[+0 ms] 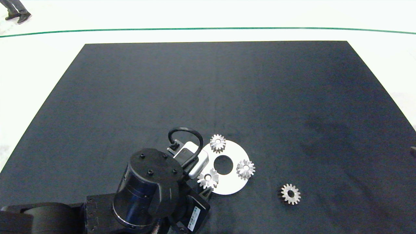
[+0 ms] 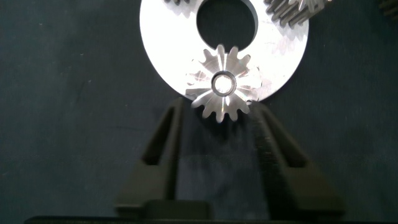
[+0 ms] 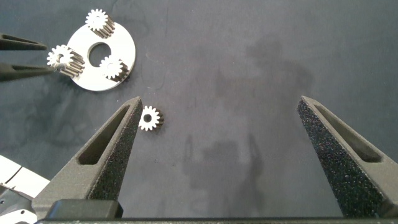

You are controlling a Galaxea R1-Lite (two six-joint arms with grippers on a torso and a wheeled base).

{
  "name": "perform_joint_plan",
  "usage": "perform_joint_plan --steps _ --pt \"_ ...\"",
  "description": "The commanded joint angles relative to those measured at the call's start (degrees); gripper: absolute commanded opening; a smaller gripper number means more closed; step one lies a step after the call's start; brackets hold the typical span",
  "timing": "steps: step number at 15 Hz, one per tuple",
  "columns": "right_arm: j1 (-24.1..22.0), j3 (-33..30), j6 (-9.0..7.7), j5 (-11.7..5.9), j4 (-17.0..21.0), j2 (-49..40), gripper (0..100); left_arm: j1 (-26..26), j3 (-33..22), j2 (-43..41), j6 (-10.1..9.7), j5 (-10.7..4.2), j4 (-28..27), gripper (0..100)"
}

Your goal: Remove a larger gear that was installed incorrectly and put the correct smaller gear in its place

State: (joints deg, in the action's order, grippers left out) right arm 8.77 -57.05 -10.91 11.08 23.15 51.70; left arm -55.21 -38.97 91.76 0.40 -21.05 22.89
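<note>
A white sticker with a barcode (image 1: 195,217) is showing on the left arm's wrist housing, its print too small to read. The left gripper (image 2: 219,115) is sitting spread open at the near-left rim of the round silver plate (image 1: 231,186), its two dark fingers (image 2: 163,146) flanking the larger gear (image 2: 222,84) without quite pressing on it as far as the left wrist view shows; that gear, bright metal with long pointed teeth and a small centre hole, is standing on the plate's edge. The plate is lying flat on the black mat (image 1: 208,97), smooth and shiny with a wide round hole in its middle, and two more pointed-tooth gears are standing on it, one at the far rim (image 1: 217,142) and one at the right rim (image 1: 245,168). The smaller gear (image 1: 290,194), blunt-toothed with a flat face, a wide bore and a dark lower body, is resting alone on the mat, to the right of the plate and apart from it. The right gripper (image 3: 219,109) is hanging wide open above the mat, holding nothing, its grainy grey fingers (image 3: 118,146) well apart, one tip appearing just beside the smaller gear in the right wrist view. A person's shoes (image 1: 19,16) are showing beyond the table
</note>
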Motion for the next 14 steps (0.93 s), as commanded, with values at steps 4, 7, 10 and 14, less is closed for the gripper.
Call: perform_joint_plan --steps 4,7,10,14 --pt "0.02 0.01 -0.08 0.08 -0.21 0.07 100 -0.25 -7.35 -1.49 0.04 -0.13 -6.46 100" --pt "-0.06 0.01 -0.08 0.08 -0.21 -0.46 100 -0.95 -9.01 -1.06 -0.05 -0.13 -11.03 100" --pt "-0.06 0.01 -0.43 -0.01 -0.30 -0.90 100 -1.04 -12.27 -1.85 -0.40 -0.48 -19.73 100" --pt "-0.06 -0.08 -0.60 -0.09 -1.88 -2.57 100 1.86 -11.74 -10.99 -1.37 -0.57 -22.02 100"
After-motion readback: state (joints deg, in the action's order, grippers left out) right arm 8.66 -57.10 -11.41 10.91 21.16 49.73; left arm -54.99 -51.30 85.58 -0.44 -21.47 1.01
